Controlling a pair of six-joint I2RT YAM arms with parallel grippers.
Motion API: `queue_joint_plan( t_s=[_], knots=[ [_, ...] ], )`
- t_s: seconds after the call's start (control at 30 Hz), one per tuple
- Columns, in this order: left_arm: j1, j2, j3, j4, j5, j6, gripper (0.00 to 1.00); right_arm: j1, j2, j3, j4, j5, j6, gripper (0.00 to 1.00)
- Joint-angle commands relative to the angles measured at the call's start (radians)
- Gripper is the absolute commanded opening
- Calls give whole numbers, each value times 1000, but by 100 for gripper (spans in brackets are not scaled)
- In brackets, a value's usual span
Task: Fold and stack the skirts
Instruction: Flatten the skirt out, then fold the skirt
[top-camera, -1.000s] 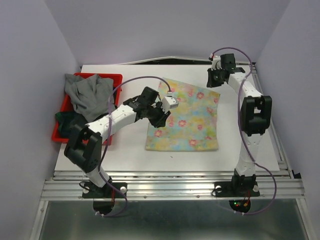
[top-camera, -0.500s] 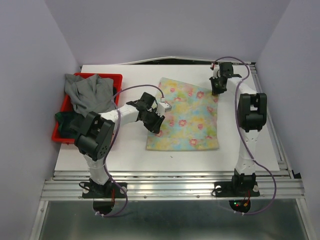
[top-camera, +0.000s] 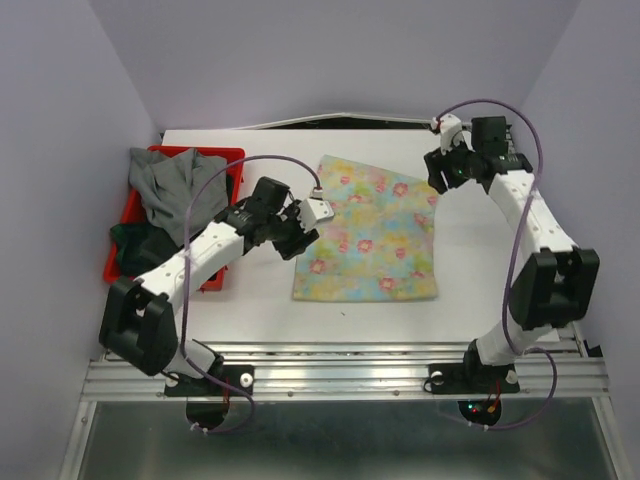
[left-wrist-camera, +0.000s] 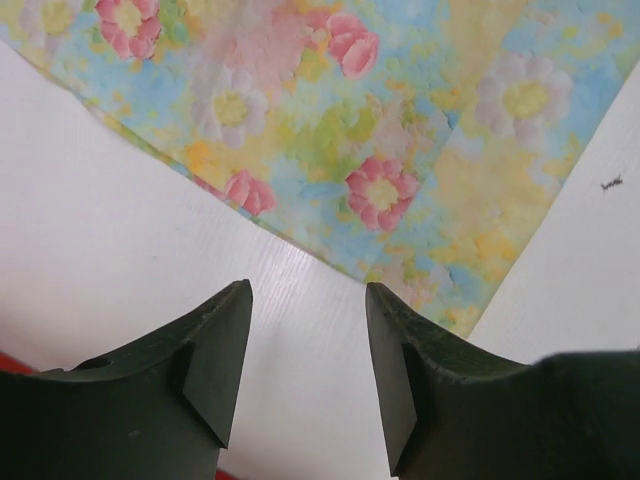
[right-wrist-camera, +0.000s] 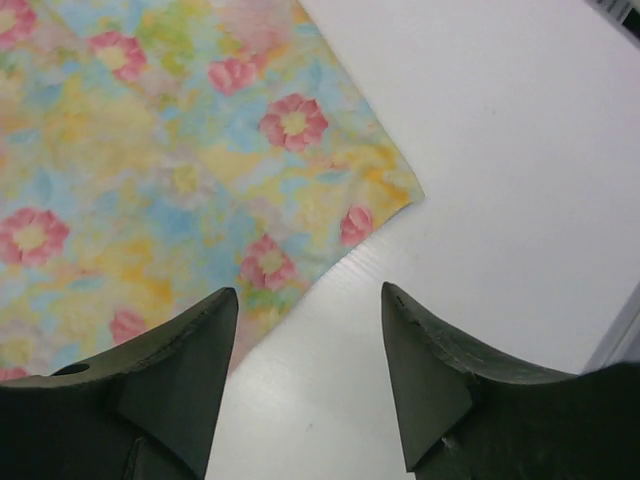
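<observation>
Overhead: My left gripper (top-camera: 299, 242) and right gripper (top-camera: 438, 181) flank the floral skirt (top-camera: 372, 236), spread flat mid-table (top-camera: 250, 295). A grey skirt (top-camera: 172, 186) lies heaped in the red bin (top-camera: 203, 151).
Left wrist: Jaws apart, holding nothing, over bare table just beside the cloth's edge. Risk: if I close here, I likely catch air or one thin layer, and the fold skews.
Right wrist: Jaws apart and empty by the far right corner. Risk: a shallow bite could let that corner slip.
Cloth: Pastel yellow-blue with pink blooms, flat and faintly creased.
</observation>
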Motion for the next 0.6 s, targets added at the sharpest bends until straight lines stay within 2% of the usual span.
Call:
queue_joint_plan(
  t_s=[0.0, 0.13, 0.27, 0.33, 0.47, 0.57],
  knots=[
    [-3, -135, -93, -53, -15, 199, 60, 55, -225, -232, -77, -56, -226, 64],
    [0, -207, -174, -27, 25, 254, 58, 145, -457, -528, -65, -15, -350, 51],
    [7, -255, -234, 9, 105, 225, 58, 216, -655, -769, -96, 16, -505, 48],
    [7, -257, -246, 22, 140, 213, 58, 266, -730, -823, -108, 36, -533, 48],
    [9, -240, -269, 47, 140, 179, 59, 349, -769, -909, -151, 111, -574, 48],
    [9, -234, -268, 52, 139, 169, 61, 381, -816, -965, -119, 126, -623, 49]
  ],
)
